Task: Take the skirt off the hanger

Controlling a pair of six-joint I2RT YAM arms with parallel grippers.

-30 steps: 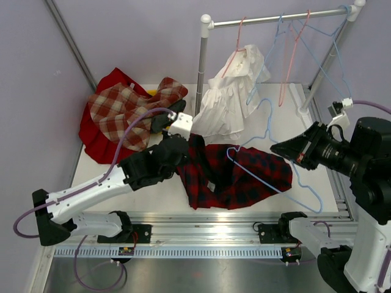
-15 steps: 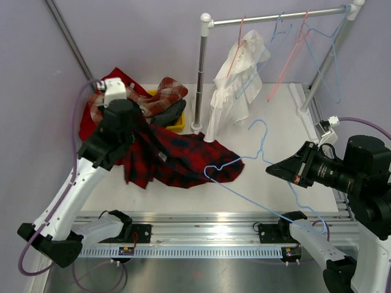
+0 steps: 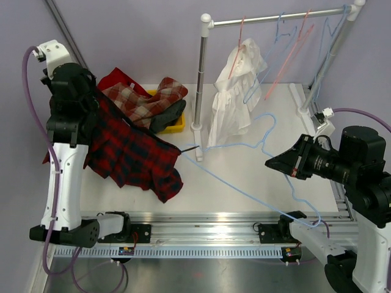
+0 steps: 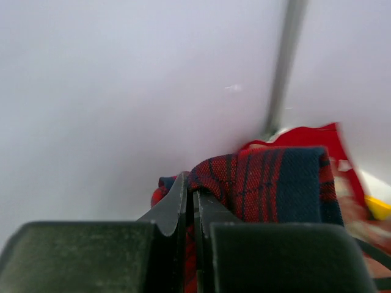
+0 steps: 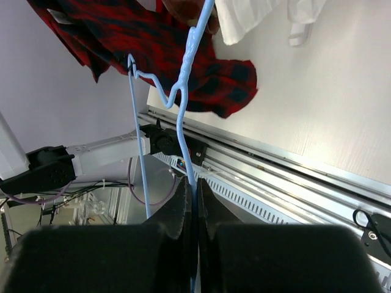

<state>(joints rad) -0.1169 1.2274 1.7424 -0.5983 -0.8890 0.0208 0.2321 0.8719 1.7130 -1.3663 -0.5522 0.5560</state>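
Note:
The red-and-navy plaid skirt [image 3: 131, 152] hangs in the air at the left, lifted by my left gripper [image 3: 87, 101], which is shut on its top edge [image 4: 256, 183]. My right gripper [image 3: 270, 163] is shut on the wire of the light blue hanger [image 3: 244, 146], which stretches across the table's middle. Its left end [image 3: 190, 148] points at the skirt's right edge; I cannot tell if it still holds the cloth. In the right wrist view the hanger [image 5: 183, 104] runs up from my jaws [image 5: 194, 189] toward the skirt [image 5: 183, 73].
A metal clothes rack [image 3: 200, 79] stands at the back with a white garment [image 3: 235, 91] and several pink and blue hangers [image 3: 293, 43]. A pile of plaid and red clothes [image 3: 140, 97] and a yellow bin [image 3: 176, 126] lie at the back left.
My left arm has swung up and to the left, dragging the skirt off the table and away from the hanger. The right gripper has kept hold of the hanger, which is now stretched out leftward.

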